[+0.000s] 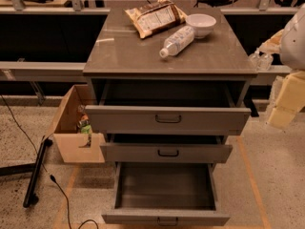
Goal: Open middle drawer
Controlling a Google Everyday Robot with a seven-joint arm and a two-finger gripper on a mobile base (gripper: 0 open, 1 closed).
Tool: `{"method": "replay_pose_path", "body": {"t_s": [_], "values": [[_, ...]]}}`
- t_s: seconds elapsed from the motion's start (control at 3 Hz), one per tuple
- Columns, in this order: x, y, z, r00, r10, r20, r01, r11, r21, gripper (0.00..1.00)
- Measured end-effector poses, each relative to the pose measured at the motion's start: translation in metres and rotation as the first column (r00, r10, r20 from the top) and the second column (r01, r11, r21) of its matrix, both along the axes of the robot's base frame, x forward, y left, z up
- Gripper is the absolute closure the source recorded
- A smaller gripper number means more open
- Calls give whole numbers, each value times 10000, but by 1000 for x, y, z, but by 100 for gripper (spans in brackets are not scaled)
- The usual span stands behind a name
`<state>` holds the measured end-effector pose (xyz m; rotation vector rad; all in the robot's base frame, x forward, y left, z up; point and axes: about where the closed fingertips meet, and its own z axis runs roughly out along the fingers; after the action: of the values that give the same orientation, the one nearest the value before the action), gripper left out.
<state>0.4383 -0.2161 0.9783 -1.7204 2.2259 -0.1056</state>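
No text is legible: print on the brown crinkled snack bag and the clear plastic bottle cannot be read. The gripper hangs at the right edge.

a brown snack bag, a white bowl and a clear water bottle lying on its side rest on the grey cabinet top, the bottle just beside the bowl. the lowest drawer stands pulled far out. left of the cabinet, an open cardboard box sits on the speckled floor, with a black cable near it.
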Motion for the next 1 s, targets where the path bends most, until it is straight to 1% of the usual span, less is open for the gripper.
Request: {"method": "replay_pose_path", "body": {"t_s": [0.33, 0.67, 1.0], "values": [[-1, 1, 2, 9999, 19, 101, -19, 10000, 17, 0], [0, 1, -11, 9992, 191, 363, -202, 9994, 279, 0], [2, 5, -70, 9923, 1084, 603, -1131, 9904, 798, 0]]}}
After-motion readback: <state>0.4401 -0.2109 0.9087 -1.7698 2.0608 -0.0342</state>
